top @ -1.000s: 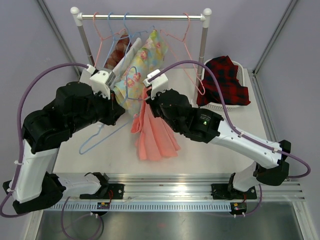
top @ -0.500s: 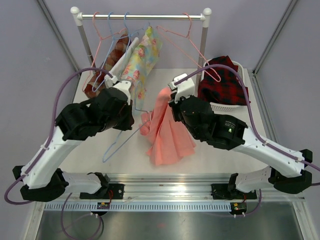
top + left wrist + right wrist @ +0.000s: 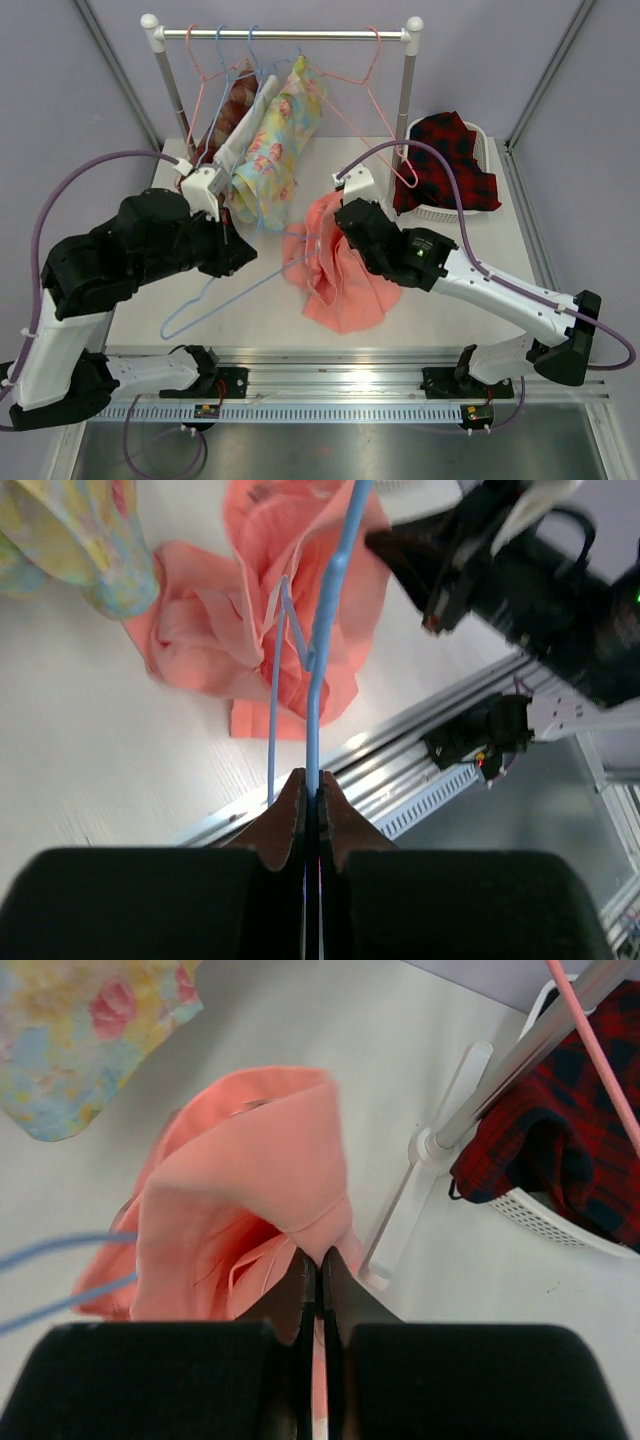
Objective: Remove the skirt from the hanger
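Note:
The salmon-pink skirt (image 3: 338,280) lies bunched on the table's middle. My right gripper (image 3: 328,226) is shut on its upper fold, seen close in the right wrist view (image 3: 320,1260) with the skirt (image 3: 250,1175) draped ahead of the fingers. My left gripper (image 3: 312,792) is shut on the thin blue hanger (image 3: 327,620). The hanger (image 3: 215,300) is held slanted above the table, its far end among the skirt's folds (image 3: 250,630). A thin strap of the skirt loops by the hanger wire. In the top view the left gripper is visible at the end of its arm.
A clothes rack (image 3: 285,34) stands at the back with a floral garment (image 3: 275,140), other clothes and pink hangers (image 3: 375,100). A white basket (image 3: 455,213) with red plaid cloth (image 3: 450,160) stands at the right. The rack's right post (image 3: 500,1070) is near my right gripper.
The right gripper has come down and right with the skirt, which now slumps on the table. The left arm has drawn back a little, pulling the blue hanger with it.

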